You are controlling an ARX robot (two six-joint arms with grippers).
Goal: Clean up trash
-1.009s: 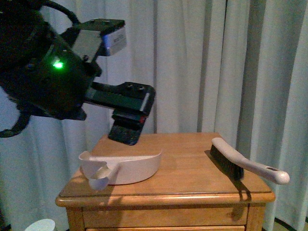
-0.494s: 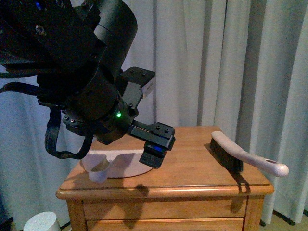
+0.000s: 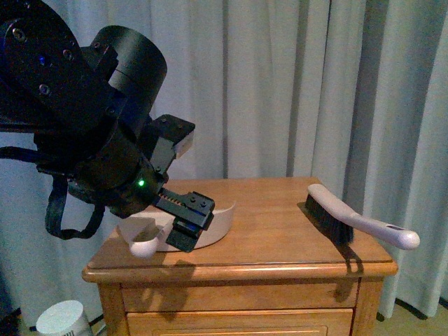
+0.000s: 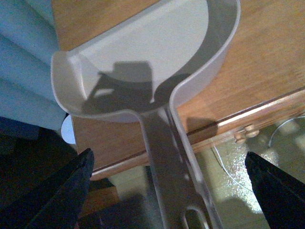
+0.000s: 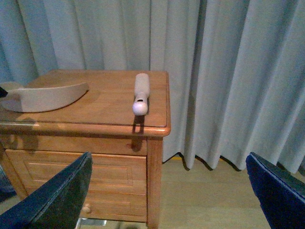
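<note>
No crumpled white paper ball shows in any view. A beige dustpan point(image 3: 215, 222) lies on the left of the wooden nightstand point(image 3: 280, 231), its handle point(image 3: 142, 246) sticking out past the front edge. My left gripper point(image 3: 183, 225) is open and hangs just above the dustpan. In the left wrist view the handle point(image 4: 162, 143) runs between the spread fingers of the left gripper point(image 4: 167, 156), untouched. My right gripper point(image 5: 169, 157) is open and empty, away from the nightstand and facing it. The dustpan's pan point(image 4: 147, 47) looks empty.
A brush point(image 3: 343, 224) with a white handle lies on the right of the nightstand, its handle overhanging the edge; it also shows in the right wrist view point(image 5: 140, 90). Curtains point(image 3: 294, 91) hang behind. A white round object point(image 3: 59, 318) stands on the floor at the lower left.
My left arm has swung down and back toward the nightstand's front left, and its gripper now sits over the dustpan by the handle. Dustpan and brush have not moved.
</note>
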